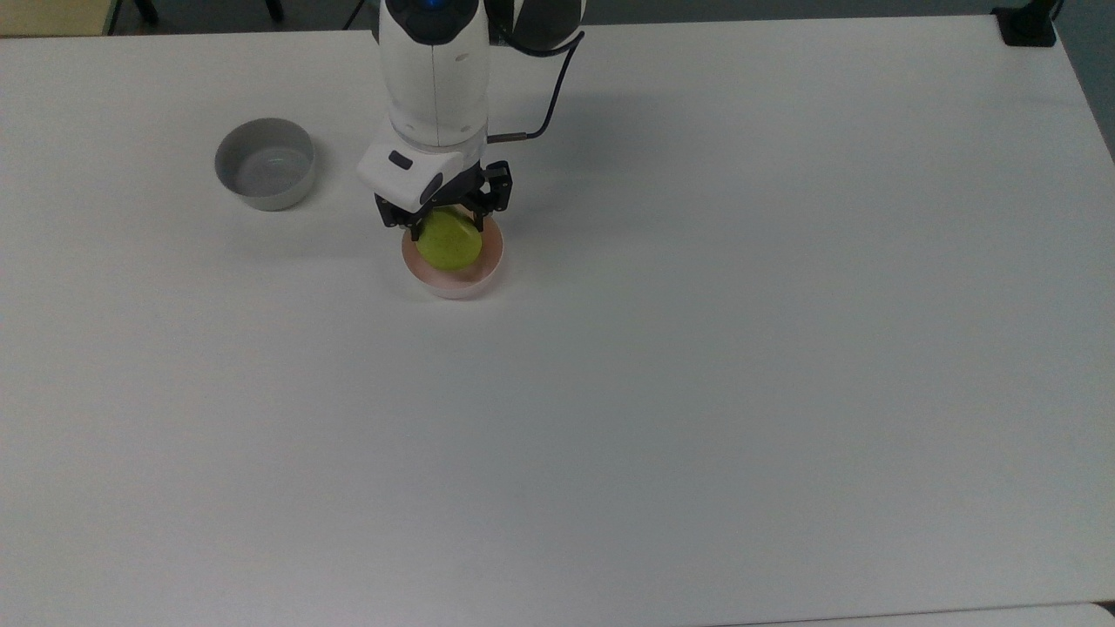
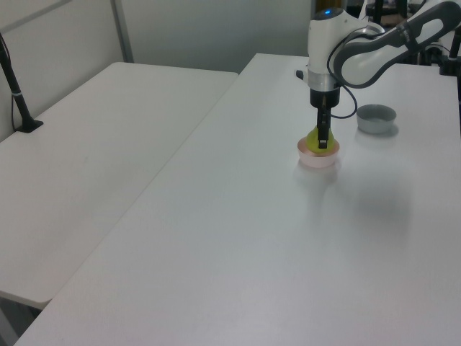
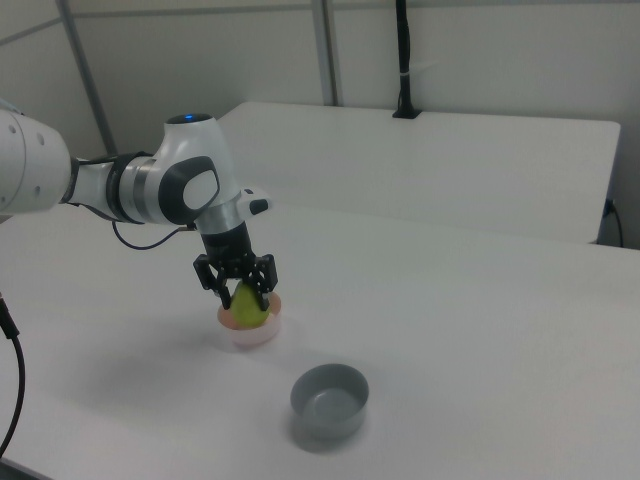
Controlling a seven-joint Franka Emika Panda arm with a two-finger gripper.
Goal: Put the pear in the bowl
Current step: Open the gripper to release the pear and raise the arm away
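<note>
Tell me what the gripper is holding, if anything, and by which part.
The gripper holds the small yellow-green pear around its plump lower body, one finger on each side; the base hangs inside the pale pink round bowl.

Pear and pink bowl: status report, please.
Gripper shut on pear. Pear low inside pink bowl, not released. Grey bowl apart, nothing obstructing.

The gripper (image 1: 446,218) covers the narrow top of the pear (image 1: 449,243) in the top view, so its stem cannot be seen. The pear hides much of the pink bowl's (image 1: 453,280) inside there. The arm (image 1: 435,70) is cut off by the top view's upper edge. In the left view, whether the fingers grip the pear cannot be told.
</note>
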